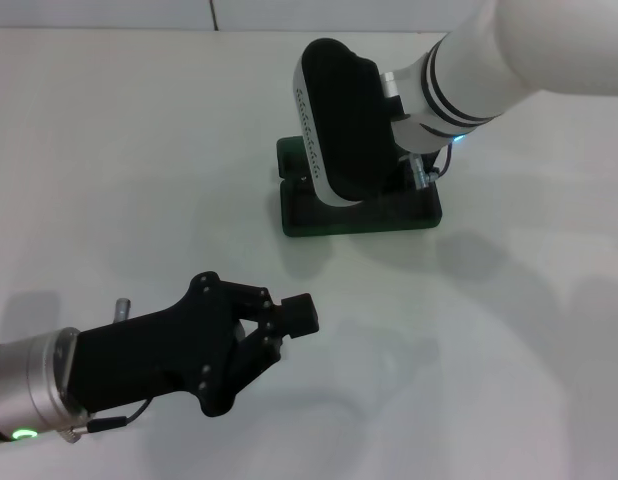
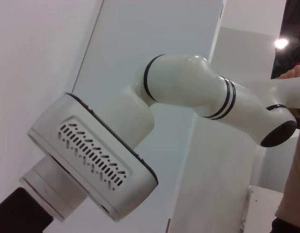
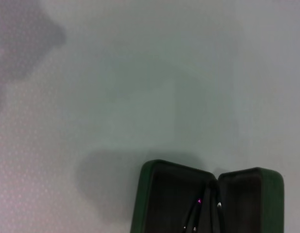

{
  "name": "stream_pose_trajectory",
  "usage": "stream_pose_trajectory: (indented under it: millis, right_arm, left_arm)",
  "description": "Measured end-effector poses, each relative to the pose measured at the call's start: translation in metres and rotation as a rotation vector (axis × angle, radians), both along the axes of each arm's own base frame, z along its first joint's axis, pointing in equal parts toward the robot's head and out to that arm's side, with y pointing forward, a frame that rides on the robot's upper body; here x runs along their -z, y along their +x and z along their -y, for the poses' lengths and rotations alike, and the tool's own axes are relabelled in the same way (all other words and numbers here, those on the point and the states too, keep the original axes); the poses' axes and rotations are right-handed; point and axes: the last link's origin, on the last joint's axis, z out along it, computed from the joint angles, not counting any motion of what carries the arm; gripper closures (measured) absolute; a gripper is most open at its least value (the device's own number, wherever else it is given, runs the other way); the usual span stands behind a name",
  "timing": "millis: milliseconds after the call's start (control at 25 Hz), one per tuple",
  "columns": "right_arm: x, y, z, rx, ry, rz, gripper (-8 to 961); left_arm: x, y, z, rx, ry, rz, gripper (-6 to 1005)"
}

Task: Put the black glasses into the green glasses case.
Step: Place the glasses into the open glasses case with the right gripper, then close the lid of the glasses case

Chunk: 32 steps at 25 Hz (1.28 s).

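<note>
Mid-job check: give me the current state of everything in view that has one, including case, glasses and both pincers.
green glasses case: open on the table, dark lining showing.
black glasses: thin dark parts visible inside the case; how fully seated cannot be told.
right pincer: over the case, hidden behind its wrist housing.
left pincer: above bare table, holding nothing.

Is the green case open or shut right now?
Open: the right wrist view shows the green case with both dark inner halves exposed.

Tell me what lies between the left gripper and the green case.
Only bare white table, in the head view, separates the left gripper from the green glasses case.
</note>
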Motion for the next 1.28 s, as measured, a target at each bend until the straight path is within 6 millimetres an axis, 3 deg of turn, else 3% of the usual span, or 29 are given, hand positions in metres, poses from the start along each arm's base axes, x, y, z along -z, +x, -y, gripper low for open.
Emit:
stream_pose_trajectory:
  millis: [680,960,1280]
  right_arm:
    - [-0.001,0.0,0.007,0.062,0.009,-0.01,809]
    - [-0.003,0.003,0.019,0.083,-0.011,-0.022,777]
    - [-0.028,0.008,0.031,0.199,0.003,-0.204,759]
  left_arm:
    - [0.003,-0.003,0.005,-0.011,0.001,-0.006,965]
    - [0.004,-0.003,0.007,-0.012,0.003,-0.005,964]
    - [-0.001,-0.003,0.002,-0.018,0.027,0.004,964]
